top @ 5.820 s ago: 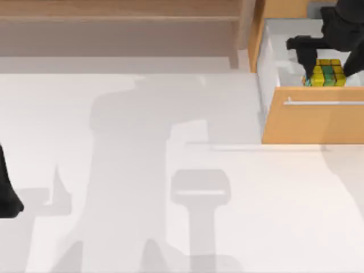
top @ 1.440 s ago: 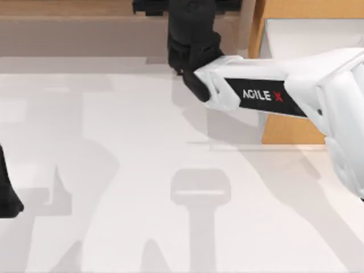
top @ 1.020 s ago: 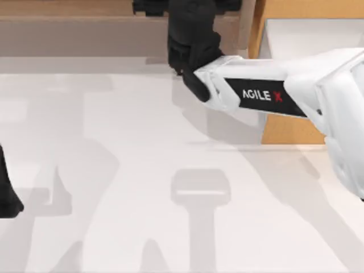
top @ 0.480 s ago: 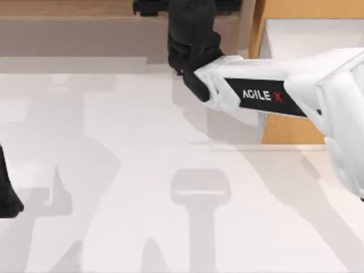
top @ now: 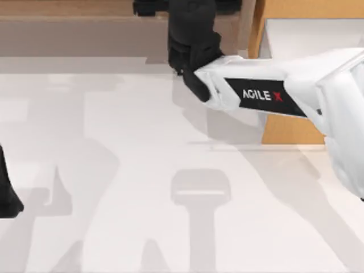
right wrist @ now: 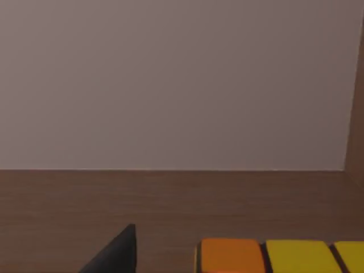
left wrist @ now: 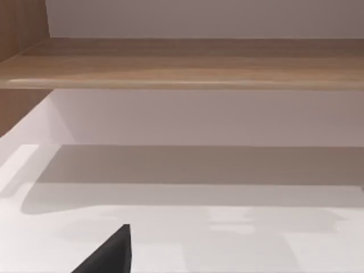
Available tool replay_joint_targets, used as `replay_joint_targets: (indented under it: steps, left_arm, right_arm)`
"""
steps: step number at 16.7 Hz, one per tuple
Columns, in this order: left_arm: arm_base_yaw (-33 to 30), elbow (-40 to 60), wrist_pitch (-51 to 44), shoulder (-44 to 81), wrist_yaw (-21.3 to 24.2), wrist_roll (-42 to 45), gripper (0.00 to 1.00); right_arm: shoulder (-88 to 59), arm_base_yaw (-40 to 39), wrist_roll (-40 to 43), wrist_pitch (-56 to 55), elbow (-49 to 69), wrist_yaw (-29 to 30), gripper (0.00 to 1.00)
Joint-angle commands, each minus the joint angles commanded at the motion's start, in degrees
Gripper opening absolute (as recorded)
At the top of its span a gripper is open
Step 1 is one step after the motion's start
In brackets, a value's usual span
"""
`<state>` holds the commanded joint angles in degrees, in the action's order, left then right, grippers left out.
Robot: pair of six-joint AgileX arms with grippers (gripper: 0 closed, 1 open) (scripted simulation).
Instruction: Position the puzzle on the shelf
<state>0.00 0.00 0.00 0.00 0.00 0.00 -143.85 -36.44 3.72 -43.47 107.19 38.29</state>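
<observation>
While right arm [top: 273, 94] reaches over one shelf [top: 85, 25] | one puzzle [right wrist: 278, 256] sits just beside its jaws | grip: cannot tell | left arm [top: 7, 193] parked at table's [top: 142, 170] left edge

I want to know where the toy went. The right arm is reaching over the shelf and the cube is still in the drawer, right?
Not quite. The right arm does reach over the shelf, but the right wrist view shows the cube above the shelf board, not in the drawer.
</observation>
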Motion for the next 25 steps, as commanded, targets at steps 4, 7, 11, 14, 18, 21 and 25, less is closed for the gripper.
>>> replay_joint_targets:
  steps: [4,7,11,14,18,21,25]
  left_arm:
    - [0.0,0.0,0.0,0.0,0.0,0.0,1.00]
    - [0.0,0.0,0.0,0.0,0.0,0.0,1.00]
    - [0.0,0.0,0.0,0.0,0.0,0.0,1.00]
    - [0.0,0.0,0.0,0.0,0.0,0.0,1.00]
    - [0.0,0.0,0.0,0.0,0.0,0.0,1.00]
    - [0.0,0.0,0.0,0.0,0.0,0.0,1.00]
    - [0.0,0.0,0.0,0.0,0.0,0.0,1.00]
  right_arm:
    - [1.7,-1.6,3.4,-5.2,-5.9,-1.8,1.00]
    - [4.9,-3.4,9.8,-13.2,-16.6,-4.7,1.00]
    - [11.0,-5.1,23.5,-25.9,-38.3,-9.5,1.00]
    - [16.0,-5.1,36.3,-35.5,-55.4,-12.7,1.00]
    - [23.0,-2.3,53.9,-46.6,-73.5,-15.8,1.00]
    - [26.8,2.3,66.0,-52.7,-84.0,-16.9,1.00]
    - [29.5,10.4,78.6,-56.7,-91.9,-17.0,1.00]
